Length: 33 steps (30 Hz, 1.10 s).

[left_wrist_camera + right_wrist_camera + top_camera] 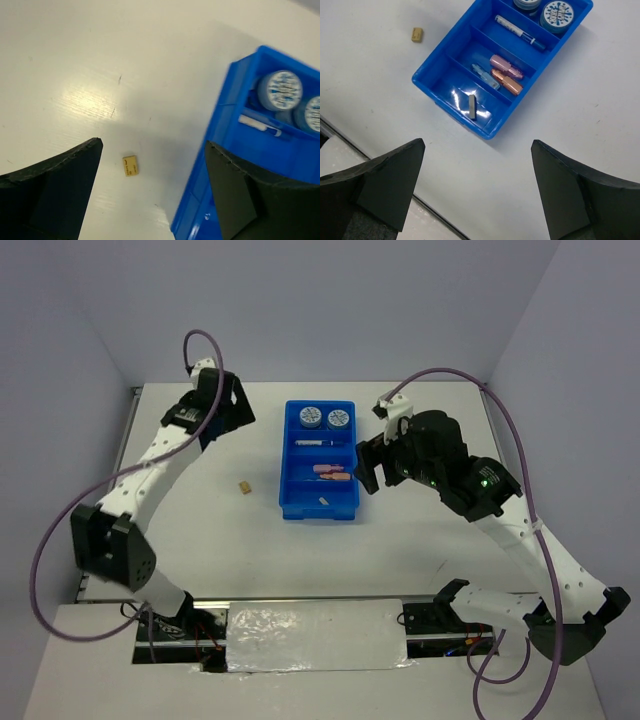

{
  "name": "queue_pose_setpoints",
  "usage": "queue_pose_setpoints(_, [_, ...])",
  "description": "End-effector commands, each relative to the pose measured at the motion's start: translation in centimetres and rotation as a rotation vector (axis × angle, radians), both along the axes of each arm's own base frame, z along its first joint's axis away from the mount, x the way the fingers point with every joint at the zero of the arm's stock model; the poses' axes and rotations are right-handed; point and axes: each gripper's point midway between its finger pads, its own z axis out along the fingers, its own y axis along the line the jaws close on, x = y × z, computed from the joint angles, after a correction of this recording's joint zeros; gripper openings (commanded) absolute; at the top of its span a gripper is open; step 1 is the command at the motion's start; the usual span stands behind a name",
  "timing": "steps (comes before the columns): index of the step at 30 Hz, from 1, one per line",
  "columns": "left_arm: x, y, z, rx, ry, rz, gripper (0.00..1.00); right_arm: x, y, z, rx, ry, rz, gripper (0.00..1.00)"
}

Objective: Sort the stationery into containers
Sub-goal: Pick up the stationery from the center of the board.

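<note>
Top external view: tray [318, 514] sits mid-table, its long axis running away from my bases. Far compartment: two rolls [310, 417] side by side. Next one: pen [318, 443] lying crosswise. Third: pink bar [506, 66], orange bar [507, 82] and light-blue bar [485, 76] close together; the blue one looks to touch the orange, though I can't be sure. Nearest compartment: grey bar [472, 107], alone. Off to the tray's left, apart from it, the tan bar [243, 486] lies flat on the table [200, 540]. My left gripper [154, 145] hangs over the table by the tray's far left corner, fingers spread wide, nothing between them; the tan bar shows in the gap below. My right gripper [477, 144] hovers beside the tray's right wall, fingers likewise spread, holding nothing.
</note>
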Motion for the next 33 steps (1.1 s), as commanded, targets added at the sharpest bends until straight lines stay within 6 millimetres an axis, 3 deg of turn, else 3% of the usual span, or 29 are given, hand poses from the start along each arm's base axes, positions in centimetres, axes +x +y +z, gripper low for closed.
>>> queue_pose_setpoints(1, [-2.2,0.5,-9.1,0.005,0.374,0.131,0.96,0.7,-0.4,0.5,0.044,0.022,-0.096,0.97])
queue_pose_setpoints(2, [-1.8,0.0,-11.2,0.002,0.446,0.120,0.95,1.4,-1.3,0.4,0.032,0.018,-0.168,1.00])
queue_pose_setpoints(5, [-2.1,-0.8,-14.8,-0.033,0.542,0.091,0.94,2.1,-1.7,-1.4,0.009,0.093,-0.255,1.00])
queue_pose_setpoints(10, [-2.4,-0.9,-17.5,-0.033,0.606,0.098,0.89,1.5,-0.2,-2.6,0.045,0.163,-0.194,1.00])
queue_pose_setpoints(16, [-3.6,-0.6,-19.8,-0.036,0.646,0.110,0.83,1.2,-0.4,-2.7,0.035,0.161,-0.184,1.00])
queue_pose_setpoints(20, [-5.4,-0.1,-22.3,-0.054,0.688,0.135,0.80,1.3,-0.4,-2.6,0.034,0.157,-0.181,1.00])
queue_pose_setpoints(23, [-6.3,-0.1,-22.9,-0.065,0.699,0.135,0.74,1.3,-0.4,-2.6,0.031,0.154,-0.178,1.00])
queue_pose_setpoints(24, [-6.2,-0.2,-23.0,-0.070,0.691,0.131,0.63,1.4,-0.4,-2.7,0.029,0.155,-0.180,1.00])
queue_pose_setpoints(26, [-6.5,-0.1,-23.2,-0.071,0.695,0.130,0.51,1.4,-0.4,-2.8,0.027,0.159,-0.180,1.00])
queue_pose_setpoints(27, [-6.5,-0.2,-23.2,-0.075,0.693,0.126,0.38,1.4,-0.3,-2.8,0.028,0.160,-0.180,1.00])
queue_pose_setpoints(29, [-6.5,-0.3,-22.6,-0.083,0.681,0.122,0.27,1.5,-0.2,-2.8,0.026,0.161,-0.175,1.00])
queue_pose_setpoints(30, [-6.4,-0.3,-22.2,-0.084,0.672,0.115,0.18,1.5,-0.3,-2.7,0.026,0.159,-0.177,1.00])
queue_pose_setpoints(32, [-5.5,-0.9,-19.5,-0.101,0.595,0.069,0.09,1.5,-0.3,-2.6,0.024,0.157,-0.178,1.00])
queue_pose_setpoints(33, [-5.0,-1.2,-18.1,-0.085,0.548,0.017,0.09,1.6,-0.4,-2.4,0.021,0.151,-0.180,1.00])
